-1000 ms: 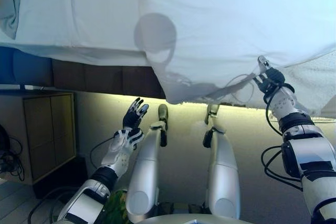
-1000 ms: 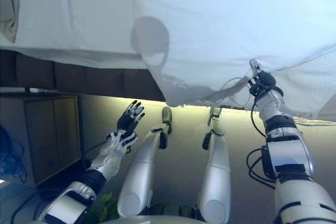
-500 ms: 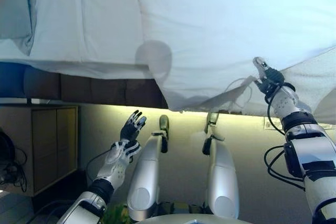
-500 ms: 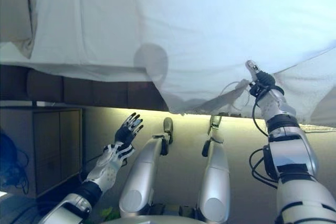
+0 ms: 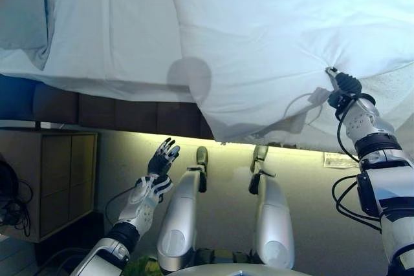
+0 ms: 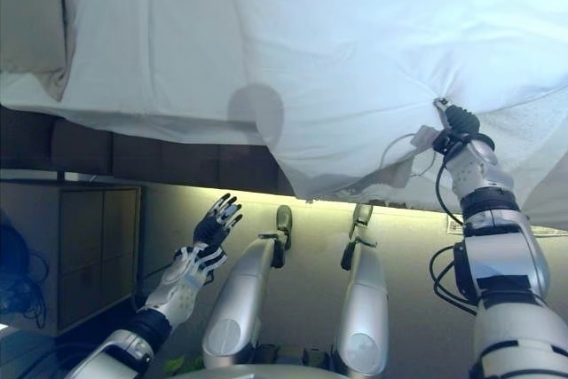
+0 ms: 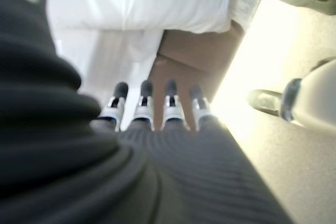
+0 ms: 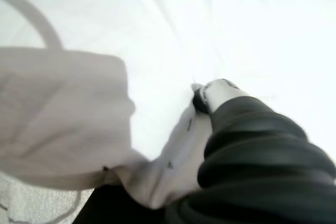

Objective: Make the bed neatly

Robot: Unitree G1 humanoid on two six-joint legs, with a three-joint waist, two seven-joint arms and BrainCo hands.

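Right robot hand [image 5: 346,88] drawn rightward — pinching duvet [image 5: 272,37] edge, left robot hand [image 5: 155,169] spread, idle.

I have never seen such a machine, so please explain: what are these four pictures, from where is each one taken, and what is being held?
This is a humanoid robot making a bed. Two pictures come from cameras in its head, looking down; the other two come from cameras on its wrists. The bed carries a white duvet, with a pillow at one side. The right hand has its fingers closed on the duvet's edge. The left hand is open and empty, below the bed's side, near a wooden cabinet.
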